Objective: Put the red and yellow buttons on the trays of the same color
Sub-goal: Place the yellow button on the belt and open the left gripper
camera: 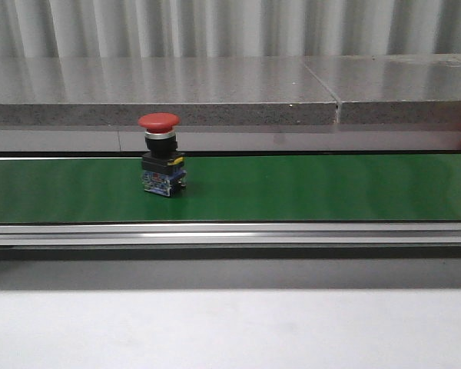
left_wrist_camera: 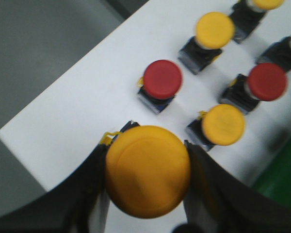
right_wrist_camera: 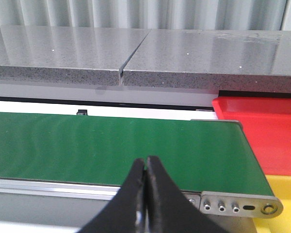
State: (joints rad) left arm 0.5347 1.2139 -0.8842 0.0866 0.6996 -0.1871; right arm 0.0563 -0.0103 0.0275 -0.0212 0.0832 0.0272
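Conveyor, green belt (camera: 307,188): runs the full width of the front view, with a grey stone ledge (camera: 161,92) behind it.

Red button on belt (camera: 160,154): one, upright on its black base, standing left of centre on the belt, untouched by either arm.

Left claw (left_wrist_camera: 146,187): closed on a yellow button (left_wrist_camera: 147,170), one dark finger on each side of the cap, held above the white desk (left_wrist_camera: 82,121).

Loose buttons on the white desk, left wrist view: red (left_wrist_camera: 162,80); yellow (left_wrist_camera: 223,124); yellow (left_wrist_camera: 214,30); red (left_wrist_camera: 266,81). All upright, apart from one another; further ones are cut off at the frame edge. A strip of green belt shows just beside them.

Right claw (right_wrist_camera: 145,194): fingers pressed together, holding nothing, poised near the belt's end.

Red tray (right_wrist_camera: 266,131): past the belt's end, nothing visible in it.

Yellow tray (right_wrist_camera: 286,194): just beside the red tray, only a corner in view.
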